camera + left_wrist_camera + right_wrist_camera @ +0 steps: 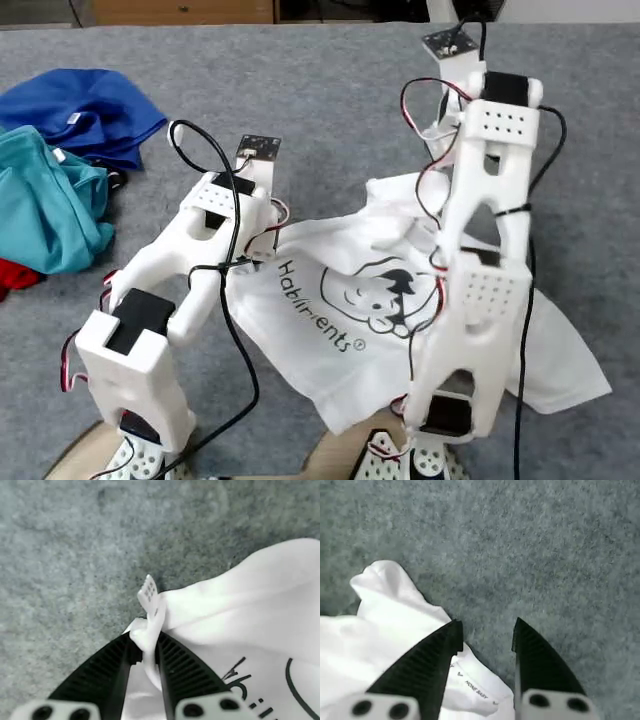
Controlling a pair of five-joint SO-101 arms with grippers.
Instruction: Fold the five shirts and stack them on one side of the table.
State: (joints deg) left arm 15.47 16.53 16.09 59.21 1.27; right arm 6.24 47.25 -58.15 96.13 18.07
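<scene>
A white shirt (330, 320) with a black cartoon print lies crumpled at the table's middle, between the two arms. My left gripper (146, 652) is shut on a bunched edge of this white shirt (240, 610), and a small tag (149, 592) sticks out past the fingertips. My right gripper (485, 635) stands open just above the grey table, one finger (447, 635) over the white shirt's (380, 620) collar edge, the other finger (525, 640) over bare cloth. A blue shirt (85, 110), a teal shirt (45, 205) and a bit of red shirt (12, 275) lie heaped at the far left.
The table is covered in grey felt (300, 90), bare across the back and at the right. Black and red cables (235, 300) hang along both arms. The left arm (190, 250) and right arm (490, 200) stand over the white shirt's edges.
</scene>
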